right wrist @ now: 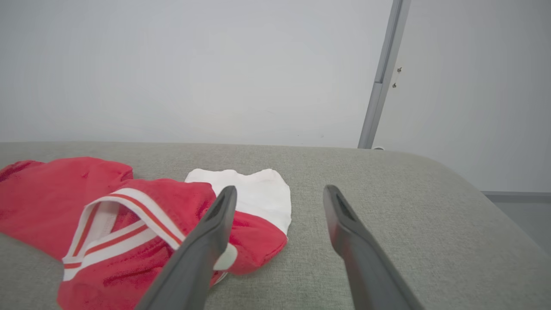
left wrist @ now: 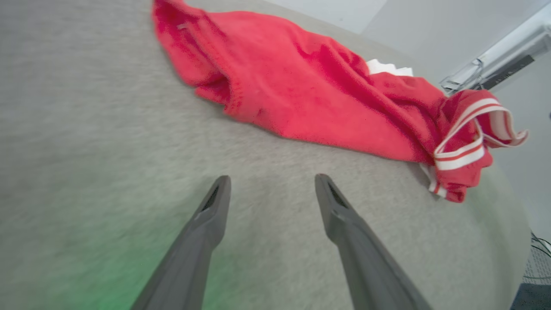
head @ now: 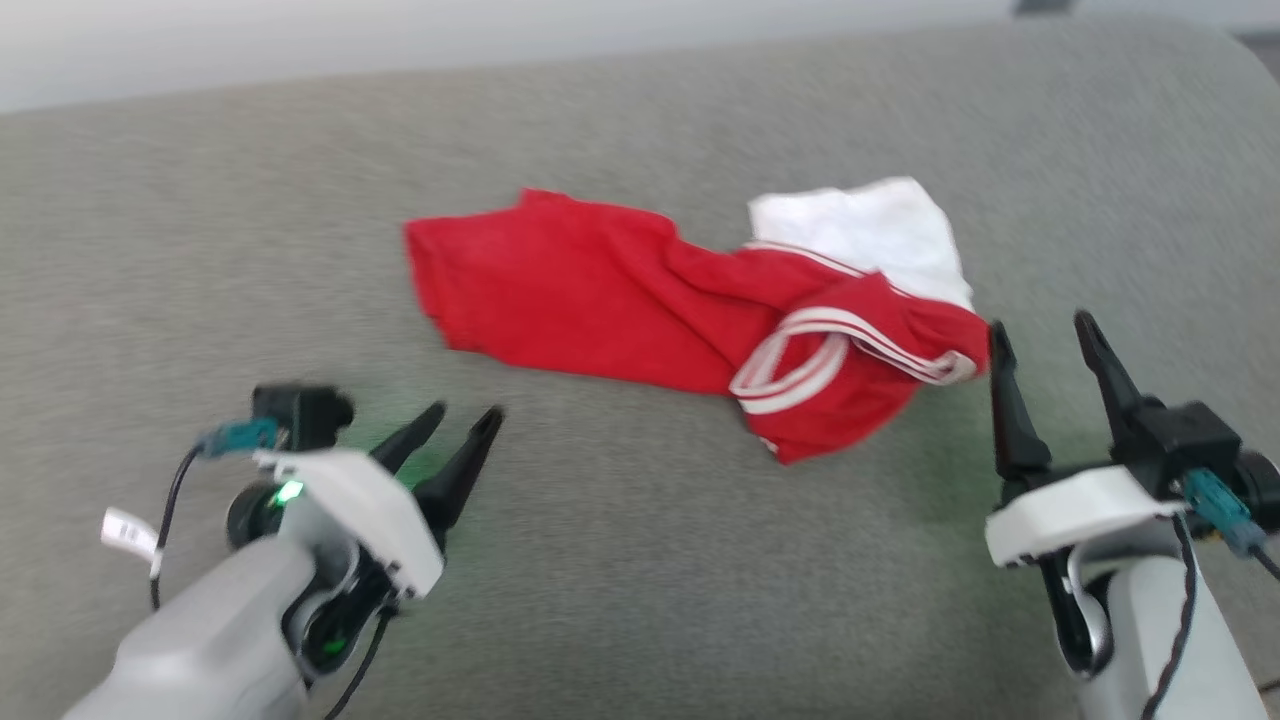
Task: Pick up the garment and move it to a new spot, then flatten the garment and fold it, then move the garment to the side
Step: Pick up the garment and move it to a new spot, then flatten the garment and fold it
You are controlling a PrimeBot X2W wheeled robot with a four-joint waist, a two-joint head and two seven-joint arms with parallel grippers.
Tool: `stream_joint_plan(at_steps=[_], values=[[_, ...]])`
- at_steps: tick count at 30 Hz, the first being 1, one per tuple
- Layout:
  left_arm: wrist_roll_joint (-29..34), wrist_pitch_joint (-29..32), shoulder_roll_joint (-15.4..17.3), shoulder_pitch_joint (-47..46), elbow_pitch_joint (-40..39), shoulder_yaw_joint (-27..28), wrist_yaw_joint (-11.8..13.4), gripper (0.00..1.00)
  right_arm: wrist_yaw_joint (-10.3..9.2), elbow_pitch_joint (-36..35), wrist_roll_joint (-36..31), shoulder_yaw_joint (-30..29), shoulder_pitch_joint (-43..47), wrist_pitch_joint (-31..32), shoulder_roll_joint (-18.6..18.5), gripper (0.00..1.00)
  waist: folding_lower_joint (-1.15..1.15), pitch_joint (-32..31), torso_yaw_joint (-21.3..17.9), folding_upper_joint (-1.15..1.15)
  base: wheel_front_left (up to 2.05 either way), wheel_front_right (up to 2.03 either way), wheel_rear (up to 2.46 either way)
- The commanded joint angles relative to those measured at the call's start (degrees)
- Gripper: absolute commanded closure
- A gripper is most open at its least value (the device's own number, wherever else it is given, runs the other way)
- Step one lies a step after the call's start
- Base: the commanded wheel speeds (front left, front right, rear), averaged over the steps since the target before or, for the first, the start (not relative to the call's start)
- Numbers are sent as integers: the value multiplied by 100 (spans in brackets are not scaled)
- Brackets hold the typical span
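Observation:
The garment (head: pixel 620 300) is a red shirt lying crumpled on the grey cushioned surface (head: pixel 640 560), with a white sleeve panel (head: pixel 870 235) at its far right and a striped collar (head: pixel 800 360) bunched near the front. In the left wrist view the garment (left wrist: pixel 310 99) stretches across the top; in the right wrist view its bunched end (right wrist: pixel 120 224) is at lower left. My left gripper (head: pixel 462 418) stands open, apart from the cloth, near its lower left. My right gripper (head: pixel 1040 335) is open just right of the bunched end, its left finger (right wrist: pixel 206 241) close by the fabric.
The grey surface curves down at its right edge (head: pixel 1230 150). Behind it rises a pale wall (right wrist: pixel 193 64) with a vertical metal bar (right wrist: pixel 383 73). Bare cushion lies in front of the garment between the two arms.

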Motion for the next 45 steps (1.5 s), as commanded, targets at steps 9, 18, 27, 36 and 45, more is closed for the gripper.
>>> stream_joint_plan(at_steps=[9, 18, 27, 36, 45], values=[[1155, -211, 31, 1500, -69, 2302, 140, 0, -4, -54, -84, -284, 535, -13, -200, 0, 0, -770, 638, 0, 0, 0, 0], [4204, -208, -608, 3402, -1618, 5373, 304, 0, -4, -267, 4, -404, 633, -13, -252, 0, 0, -900, 501, 0, 0, 0, 0], [5762, -207, -1575, 4159, -2711, 6649, 80, 0, -4, -558, 90, -364, 622, -13, -256, 0, 0, -922, 386, 0, 0, 0, 0], [6076, -208, -1880, 4273, -2665, 6731, -3, 0, -4, -462, 56, -345, 679, -13, -270, 0, 0, -910, 348, 0, 0, 0, 0], [5993, -207, -1804, 4324, -2682, 6616, -2, 0, -4, -402, 38, -245, 637, -13, -249, 0, 0, -920, 308, 0, 0, 0, 0]])
